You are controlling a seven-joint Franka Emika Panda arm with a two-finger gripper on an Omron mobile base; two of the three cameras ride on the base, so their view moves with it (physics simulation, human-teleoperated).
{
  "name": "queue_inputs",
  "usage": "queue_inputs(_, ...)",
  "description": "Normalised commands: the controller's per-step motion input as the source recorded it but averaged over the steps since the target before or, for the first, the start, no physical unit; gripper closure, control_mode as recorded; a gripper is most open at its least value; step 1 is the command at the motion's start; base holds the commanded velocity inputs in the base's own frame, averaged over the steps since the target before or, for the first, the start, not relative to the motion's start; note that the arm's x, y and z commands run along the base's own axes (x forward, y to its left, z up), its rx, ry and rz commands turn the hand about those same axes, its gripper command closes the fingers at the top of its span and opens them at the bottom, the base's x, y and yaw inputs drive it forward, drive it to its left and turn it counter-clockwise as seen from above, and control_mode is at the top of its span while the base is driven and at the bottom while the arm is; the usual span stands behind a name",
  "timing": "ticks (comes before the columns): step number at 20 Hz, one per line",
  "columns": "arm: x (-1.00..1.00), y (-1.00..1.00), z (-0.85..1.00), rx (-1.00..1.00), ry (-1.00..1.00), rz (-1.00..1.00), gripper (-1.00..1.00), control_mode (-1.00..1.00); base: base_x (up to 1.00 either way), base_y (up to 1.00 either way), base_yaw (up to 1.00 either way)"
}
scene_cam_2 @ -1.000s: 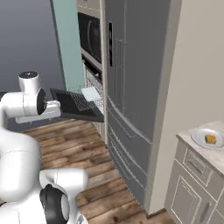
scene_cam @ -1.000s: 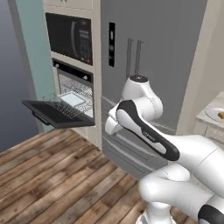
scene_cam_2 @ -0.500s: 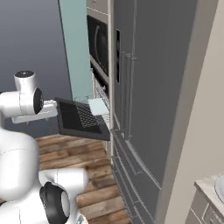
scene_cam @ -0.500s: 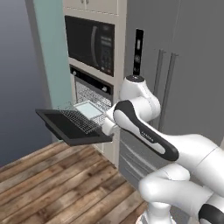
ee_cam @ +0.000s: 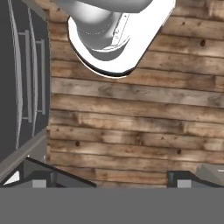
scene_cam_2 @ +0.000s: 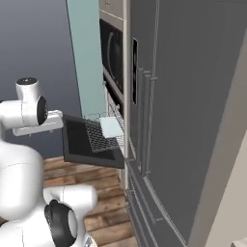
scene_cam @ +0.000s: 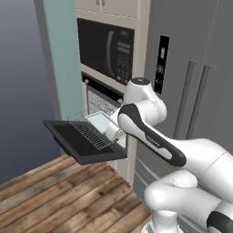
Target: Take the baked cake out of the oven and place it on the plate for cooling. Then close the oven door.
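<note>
My pincer [ee_cam: 109,179] stands spread wide with nothing between its tips, which rise at 5 and 7 o'clock in the hand view; it looks straight down on the wooden floor [ee_cam: 131,113]. At 9 o'clock in that view runs the grey refrigerator [ee_cam: 22,78] front with its long handles.

In the left base view, the white arm [scene_cam: 150,136] rises from 4 o'clock toward the centre, and its wrist ends just beside the oven door [scene_cam: 79,141]. I see that door dropped flat, at 9 o'clock from the arm. A wire rack [scene_cam: 93,132] is drawn out over it, carrying a pale square pan [scene_cam: 102,122] near the oven [scene_cam: 107,98] mouth. No cake sits in that pan.

Above the oven, at 12 o'clock, is the black microwave [scene_cam: 107,50].

In the right base view, the open door [scene_cam_2: 89,144] and pan [scene_cam_2: 111,126] lie at 9 o'clock from the refrigerator [scene_cam_2: 183,111].
</note>
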Motion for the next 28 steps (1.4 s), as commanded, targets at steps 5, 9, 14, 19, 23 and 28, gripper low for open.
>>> queue_inputs(5, 0.00, 0.00, 0.00, 0.00, 0.00, 0.00, -1.00, 1.00, 0.69, 0.00, 0.10)
queue_inputs(9, 0.00, 0.00, 0.00, 0.00, 0.00, 0.00, -1.00, 1.00, 0.81, 0.00, 0.06)
queue_inputs(14, 0.00, 0.00, 0.00, 0.00, 0.00, 0.00, -1.00, 1.00, 0.65, 0.00, 0.06)
queue_inputs(19, 0.00, 0.00, 0.00, 0.00, 0.00, 0.00, -1.00, 1.00, 0.48, 0.00, 0.05)
queue_inputs(23, 0.00, 0.00, 0.00, 0.00, 0.00, 0.00, -1.00, 1.00, 0.37, 0.00, 0.04)
queue_inputs(28, 0.00, 0.00, 0.00, 0.00, 0.00, 0.00, -1.00, 1.00, 0.32, -0.02, 0.03)
